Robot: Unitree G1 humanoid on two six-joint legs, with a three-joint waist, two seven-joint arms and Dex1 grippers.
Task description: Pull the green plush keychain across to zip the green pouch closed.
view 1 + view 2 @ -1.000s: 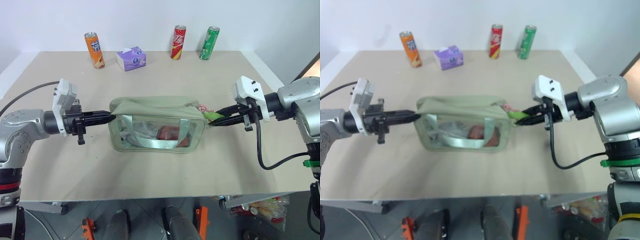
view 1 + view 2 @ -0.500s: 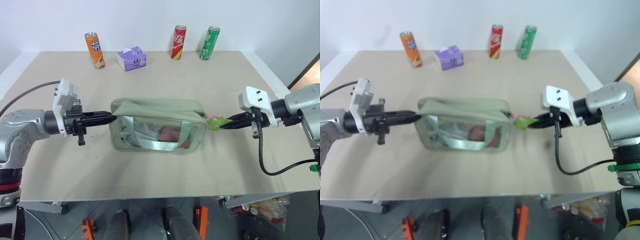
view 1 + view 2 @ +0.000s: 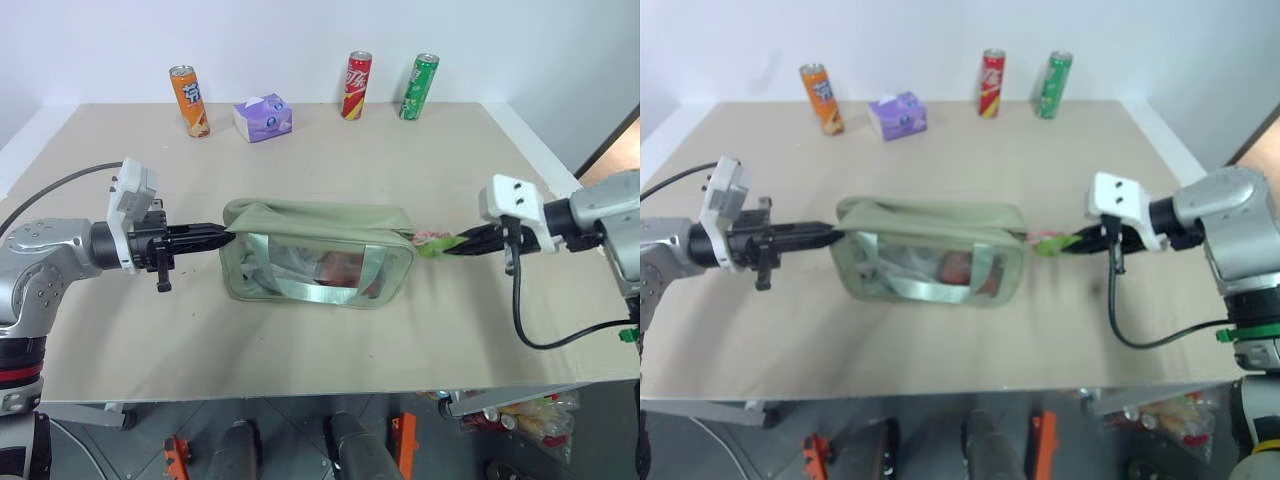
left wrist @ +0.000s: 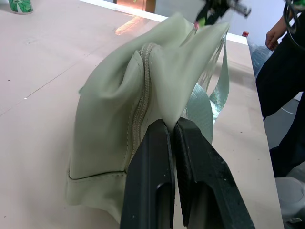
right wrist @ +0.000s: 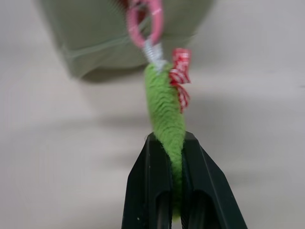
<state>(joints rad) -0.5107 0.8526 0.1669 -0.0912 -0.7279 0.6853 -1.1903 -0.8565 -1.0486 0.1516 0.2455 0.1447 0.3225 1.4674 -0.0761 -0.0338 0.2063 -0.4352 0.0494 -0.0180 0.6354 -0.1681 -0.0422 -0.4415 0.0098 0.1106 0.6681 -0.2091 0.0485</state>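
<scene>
The pale sage-green pouch (image 3: 316,262) with a clear front panel lies at the middle of the table, stretched between both arms. My left gripper (image 3: 224,236) is shut on the fabric at the pouch's left end (image 4: 157,90), beside the zipper line. The lime-green plush keychain (image 5: 167,114) hangs from a pink clasp (image 5: 145,21) at the pouch's right end, pulled out taut past the corner. My right gripper (image 3: 452,246) is shut on the keychain (image 3: 433,245), fingertips (image 5: 157,152) pinching its fuzzy body. The top seam looks drawn together along its length.
Along the table's far edge stand an orange can (image 3: 188,99), a purple tissue pack (image 3: 263,116), a red can (image 3: 357,84) and a green can (image 3: 419,86). A person in dark clothing (image 4: 281,71) stands past the table's end.
My right gripper has drawn the keychain further out to the right, away from the pouch, which has flattened and stretched. The left gripper held its place.
</scene>
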